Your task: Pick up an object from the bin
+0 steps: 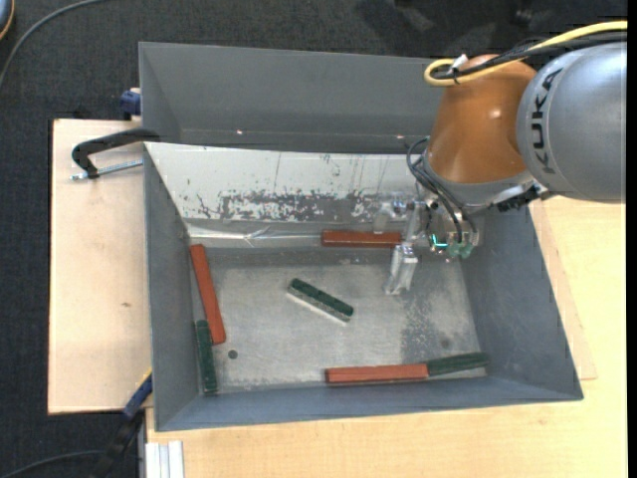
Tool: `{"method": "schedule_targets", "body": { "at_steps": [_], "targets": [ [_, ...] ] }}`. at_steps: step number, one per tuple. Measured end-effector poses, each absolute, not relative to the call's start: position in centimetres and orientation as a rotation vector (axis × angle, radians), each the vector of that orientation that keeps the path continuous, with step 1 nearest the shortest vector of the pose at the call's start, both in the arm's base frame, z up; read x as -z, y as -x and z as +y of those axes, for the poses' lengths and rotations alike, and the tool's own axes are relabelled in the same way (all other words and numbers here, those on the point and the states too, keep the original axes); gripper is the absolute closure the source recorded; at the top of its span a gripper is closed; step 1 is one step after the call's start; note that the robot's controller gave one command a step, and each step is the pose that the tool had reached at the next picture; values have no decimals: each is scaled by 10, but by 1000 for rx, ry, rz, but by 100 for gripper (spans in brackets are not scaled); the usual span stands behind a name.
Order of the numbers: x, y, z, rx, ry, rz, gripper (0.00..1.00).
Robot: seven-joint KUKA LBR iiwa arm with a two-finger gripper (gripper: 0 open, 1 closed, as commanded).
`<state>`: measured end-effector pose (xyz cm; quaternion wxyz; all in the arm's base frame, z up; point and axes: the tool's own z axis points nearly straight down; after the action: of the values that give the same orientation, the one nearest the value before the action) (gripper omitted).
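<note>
Gripper (402, 272) hangs low in the grey bin (299, 98), right of centre near the back wall; whether it is wide or narrow cannot be told. Its tip is just beside the right end of a red-brown bar (358, 237) lying along that wall. 1 dark green bar (320, 300) lies tilted mid-floor. 2 bars, red (207, 292) and green (205, 357), line the left wall, and 2 more, red (376, 373) and green (458, 364), line the front wall.

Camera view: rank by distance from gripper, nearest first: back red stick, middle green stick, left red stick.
1. Back red stick, beside the gripper.
2. Middle green stick, bin floor centre.
3. Left red stick, along left wall.
</note>
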<state>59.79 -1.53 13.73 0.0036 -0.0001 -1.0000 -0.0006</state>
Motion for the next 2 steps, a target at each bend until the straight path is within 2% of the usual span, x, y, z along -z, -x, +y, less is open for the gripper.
{"method": "schedule_targets", "body": {
  "at_steps": [1, 2],
  "targets": [
    [-70, -601, 27, 4, 70, -3143, 0],
    [-161, -531, -55, -6, 7, -3145, 0]
  ]
}}
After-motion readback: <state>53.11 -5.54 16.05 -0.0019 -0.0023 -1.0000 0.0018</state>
